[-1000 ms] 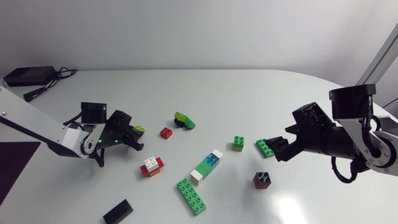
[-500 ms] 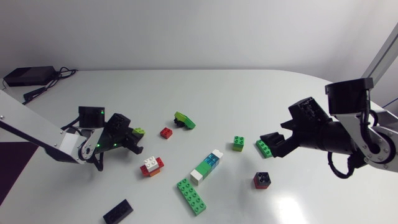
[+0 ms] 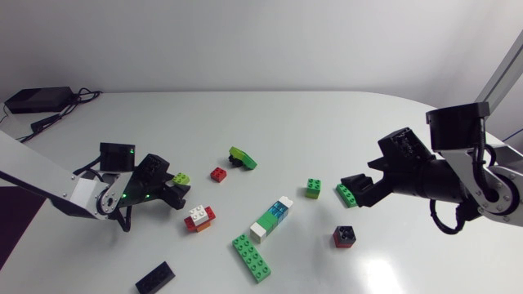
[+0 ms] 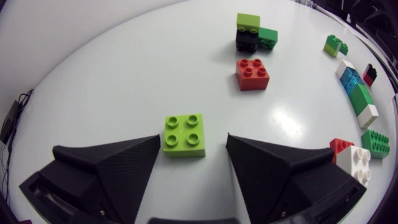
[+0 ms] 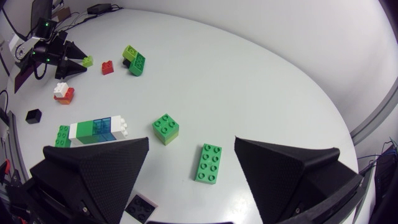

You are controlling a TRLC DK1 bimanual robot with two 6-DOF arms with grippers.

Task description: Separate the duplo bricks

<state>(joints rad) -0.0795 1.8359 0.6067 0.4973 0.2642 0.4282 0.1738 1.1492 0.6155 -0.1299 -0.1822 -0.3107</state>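
A lime 2x2 brick (image 4: 185,135) lies flat on the table between the fingers of my left gripper (image 4: 193,144), which stands open; one finger is close against the brick and the other stands clear of it. From the head view the lime brick (image 3: 181,177) sits at the tip of the left gripper (image 3: 176,191). My right gripper (image 5: 191,146) is open and holds nothing. A green 2x4 brick (image 5: 210,163) lies on the table below its gap, and in the head view this green brick (image 3: 348,194) sits by the right gripper (image 3: 355,186).
Ahead of the left gripper lie a red 2x2 brick (image 3: 217,173) and a green-and-black stack (image 3: 242,158). Mid-table are a white-on-red stack (image 3: 199,217), a white-blue-green row (image 3: 271,219), a long green brick (image 3: 252,257), a small green stack (image 3: 314,188), a red-and-black brick (image 3: 344,236) and a black brick (image 3: 155,278).
My left gripper has opened and let go of the lime brick, which now rests on the table. The left arm drew back slightly leftward. The right arm rose a little, then held still.
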